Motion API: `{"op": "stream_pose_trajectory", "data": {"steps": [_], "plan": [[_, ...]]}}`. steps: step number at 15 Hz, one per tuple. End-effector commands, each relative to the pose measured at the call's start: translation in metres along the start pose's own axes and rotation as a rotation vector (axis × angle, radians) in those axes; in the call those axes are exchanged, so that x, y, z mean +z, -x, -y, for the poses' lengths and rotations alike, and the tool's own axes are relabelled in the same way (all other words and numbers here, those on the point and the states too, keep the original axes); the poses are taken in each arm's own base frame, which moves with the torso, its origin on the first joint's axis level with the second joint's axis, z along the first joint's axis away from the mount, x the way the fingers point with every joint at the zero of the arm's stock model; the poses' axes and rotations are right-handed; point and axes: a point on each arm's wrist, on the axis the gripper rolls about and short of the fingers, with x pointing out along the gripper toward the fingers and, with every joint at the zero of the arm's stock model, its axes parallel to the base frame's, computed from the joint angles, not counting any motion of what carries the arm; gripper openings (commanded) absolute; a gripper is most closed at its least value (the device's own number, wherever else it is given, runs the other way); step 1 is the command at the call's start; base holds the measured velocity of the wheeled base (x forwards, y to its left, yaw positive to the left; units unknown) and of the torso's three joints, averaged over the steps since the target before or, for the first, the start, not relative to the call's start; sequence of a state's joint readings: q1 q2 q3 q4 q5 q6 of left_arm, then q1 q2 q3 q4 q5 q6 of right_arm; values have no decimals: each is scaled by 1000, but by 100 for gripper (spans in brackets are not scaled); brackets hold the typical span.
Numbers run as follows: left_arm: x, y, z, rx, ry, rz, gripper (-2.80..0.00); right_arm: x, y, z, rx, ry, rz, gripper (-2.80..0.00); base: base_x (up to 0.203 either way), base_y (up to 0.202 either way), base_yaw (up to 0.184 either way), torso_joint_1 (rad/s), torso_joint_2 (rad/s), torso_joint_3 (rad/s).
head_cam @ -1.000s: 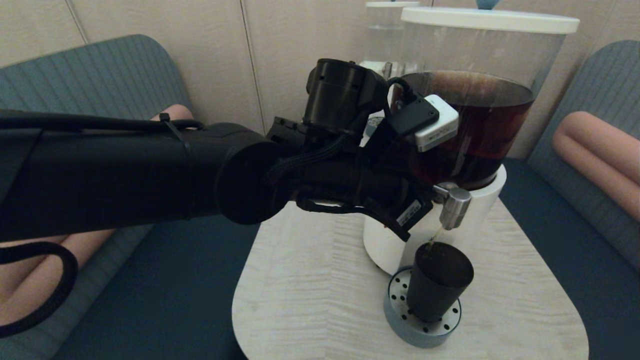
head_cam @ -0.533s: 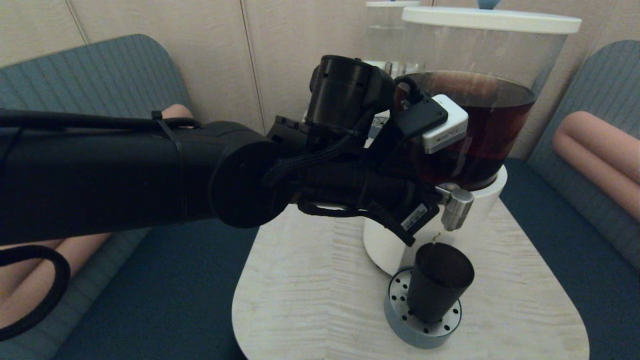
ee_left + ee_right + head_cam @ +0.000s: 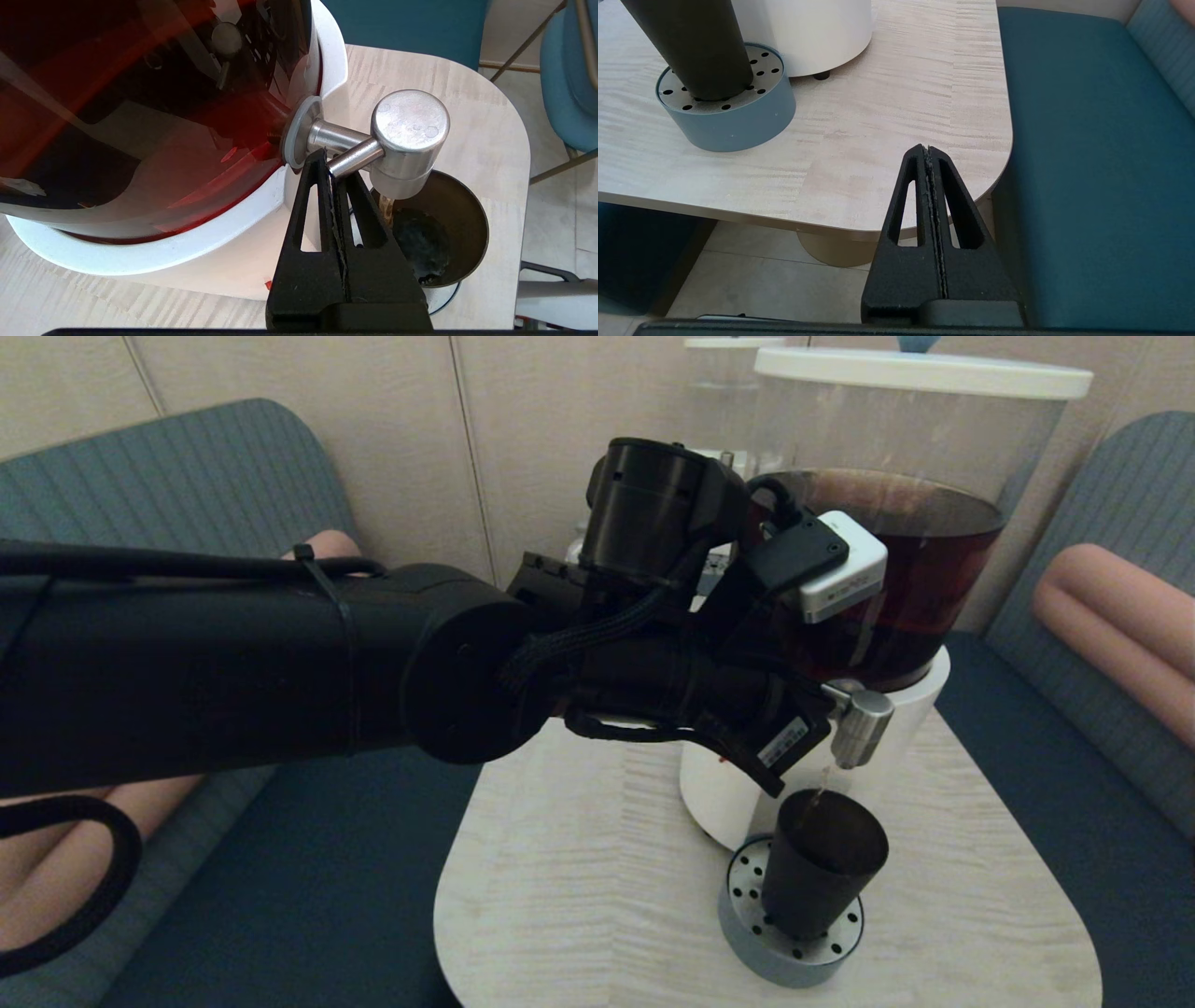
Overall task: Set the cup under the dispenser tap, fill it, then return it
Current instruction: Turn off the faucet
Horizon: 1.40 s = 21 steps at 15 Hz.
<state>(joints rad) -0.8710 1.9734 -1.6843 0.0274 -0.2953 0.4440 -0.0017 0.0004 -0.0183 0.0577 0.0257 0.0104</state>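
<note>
The black cup stands upright on a round blue-grey drip tray, directly under the steel dispenser tap. A thin brown stream falls from the tap into the cup, which holds a little dark liquid at its bottom. My left gripper is shut, its tips touching the tap's small side lever. In the head view the left arm's wrist hides those tips. My right gripper is shut and empty, low beside the table's near right corner, away from the cup.
The big dispenser of dark liquid sits on a white base at the back of the light wooden table. A clear-liquid dispenser stands behind it. Teal sofa seats flank the table on both sides.
My left wrist has edged slightly up and to the right at the tap. The stream keeps running into the cup, which has not moved.
</note>
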Motion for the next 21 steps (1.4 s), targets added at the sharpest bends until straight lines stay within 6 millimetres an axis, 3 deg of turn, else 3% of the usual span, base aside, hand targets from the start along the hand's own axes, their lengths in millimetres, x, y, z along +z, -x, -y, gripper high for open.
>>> {"op": "stream_pose_trajectory", "data": {"steps": [1, 21], "plan": [[1, 0, 0, -1, -4, 7, -280, 0, 0, 0, 0, 0, -2, -280, 0, 0, 0, 0, 0, 0], [8, -12, 2, -4, -34, 77, -280, 0, 0, 0, 0, 0, -2, -280, 0, 0, 0, 0, 0, 0]]}}
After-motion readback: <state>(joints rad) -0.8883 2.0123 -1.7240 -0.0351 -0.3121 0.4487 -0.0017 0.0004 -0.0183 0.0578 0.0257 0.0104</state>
